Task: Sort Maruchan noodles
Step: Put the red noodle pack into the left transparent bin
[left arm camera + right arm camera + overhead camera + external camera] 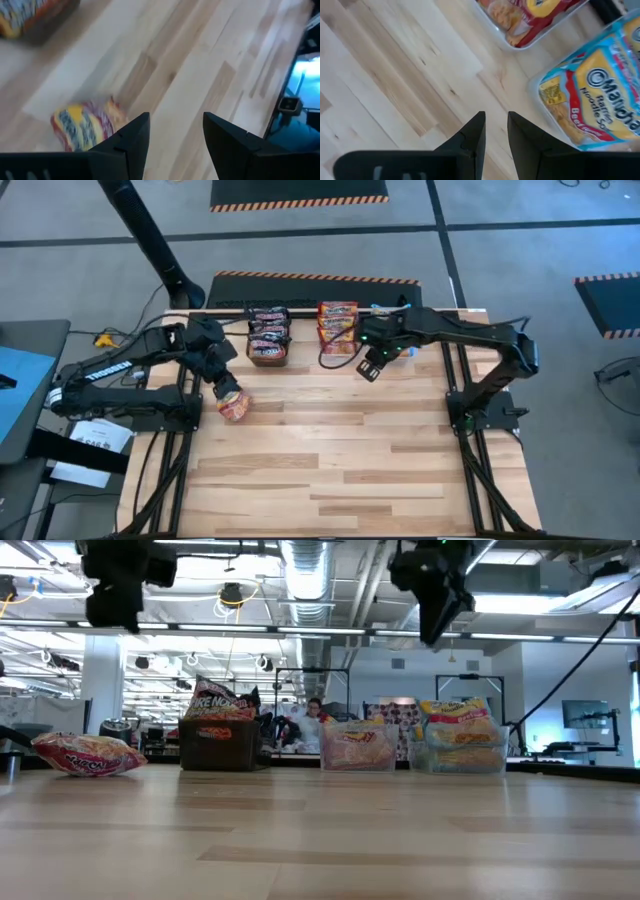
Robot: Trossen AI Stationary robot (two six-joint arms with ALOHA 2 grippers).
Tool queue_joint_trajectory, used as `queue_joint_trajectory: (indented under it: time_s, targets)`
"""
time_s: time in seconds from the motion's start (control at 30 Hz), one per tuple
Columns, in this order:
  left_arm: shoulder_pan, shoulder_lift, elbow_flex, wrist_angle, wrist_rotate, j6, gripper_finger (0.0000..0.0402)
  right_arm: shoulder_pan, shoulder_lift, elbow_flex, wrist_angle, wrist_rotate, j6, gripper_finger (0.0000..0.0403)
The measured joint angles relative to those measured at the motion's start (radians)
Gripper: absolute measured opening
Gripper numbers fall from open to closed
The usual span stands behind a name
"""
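Note:
One red-and-yellow noodle packet (235, 405) lies flat on the table near its left side, also seen in the low view (88, 753) and the left wrist view (85, 125). My left gripper (222, 378) hangs open well above it (115, 585), and the packet shows just beside one finger (172, 135). At the far edge, dark packets fill a black bin (268, 337), red-orange packets a clear bin (338, 325), and blue-yellow packets another clear bin (600, 100). My right gripper (372, 367) hovers empty in front of those bins, its fingers a narrow gap apart (496, 130).
The three bins stand in a row along the far edge (220, 735) (358, 747) (465, 745). The middle and near part of the wooden table (340, 470) is bare board. The right arm (450, 330) reaches over the blue-yellow bin. A blue screen (305, 80) lies beyond the table's left edge.

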Motion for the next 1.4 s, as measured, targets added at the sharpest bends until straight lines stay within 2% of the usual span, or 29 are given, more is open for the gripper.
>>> queue_joint_trajectory:
  time_s: [0.2, 0.77, 1.23, 1.4]
  targets:
    - [-0.055, 0.040, -0.001, -0.087, -0.042, -0.045, 0.0171, 0.039, -0.048, 0.000, 0.003, 0.040, 0.026, 0.0107]
    - [-0.241, 0.155, -0.009, -0.109, -0.219, -0.204, 0.0171, 0.100, -0.022, -0.001, -0.007, 0.044, 0.017, 0.0107]
    - [-0.270, 0.156, -0.275, 0.072, -0.244, -0.330, 0.0171, 0.142, -0.022, -0.001, -0.007, 0.046, 0.017, 0.0107]
    - [-0.270, 0.156, -0.323, 0.099, -0.350, -0.381, 0.0171, 0.144, -0.022, -0.001, -0.007, 0.046, 0.017, 0.0107]
